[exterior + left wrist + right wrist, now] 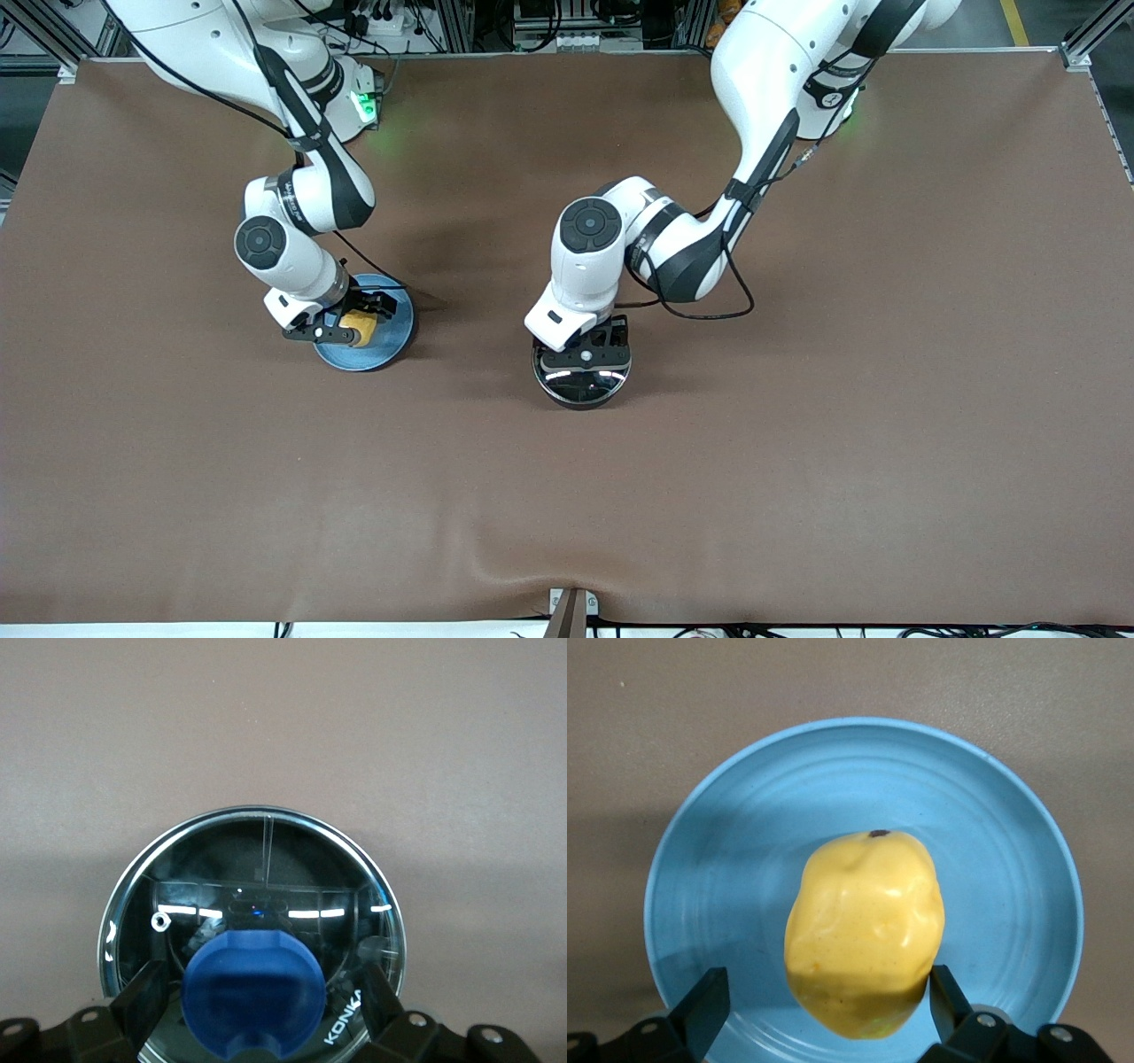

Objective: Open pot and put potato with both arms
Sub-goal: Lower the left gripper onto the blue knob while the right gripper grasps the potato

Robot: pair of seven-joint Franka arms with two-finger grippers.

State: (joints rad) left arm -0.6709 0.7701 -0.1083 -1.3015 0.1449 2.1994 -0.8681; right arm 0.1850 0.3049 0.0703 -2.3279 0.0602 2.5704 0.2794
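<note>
On the table (797,461), toward the right arm's end from the pot (580,383), sits a blue plate (394,341) holding the potato (865,935); nothing else lies on it. The pot stands mid-table, lid (252,868) on, so its contents are unconfirmed; through the glass it looks empty. Pot handle hidden under the left arm. Left gripper (252,1010) is low over the lid, fingers spread either side of the blue knob (253,992), not pinching it. Right gripper (824,1010) is down at the plate, fingers spread astride the potato: one pad close to it, the other apart. Risks, by my reading: the uneven straddle could roll the lumpy potato or slide the plate as the fingers close; an off-centre pinch could slip off the knob, dropping the lid or dragging the pot.
</note>
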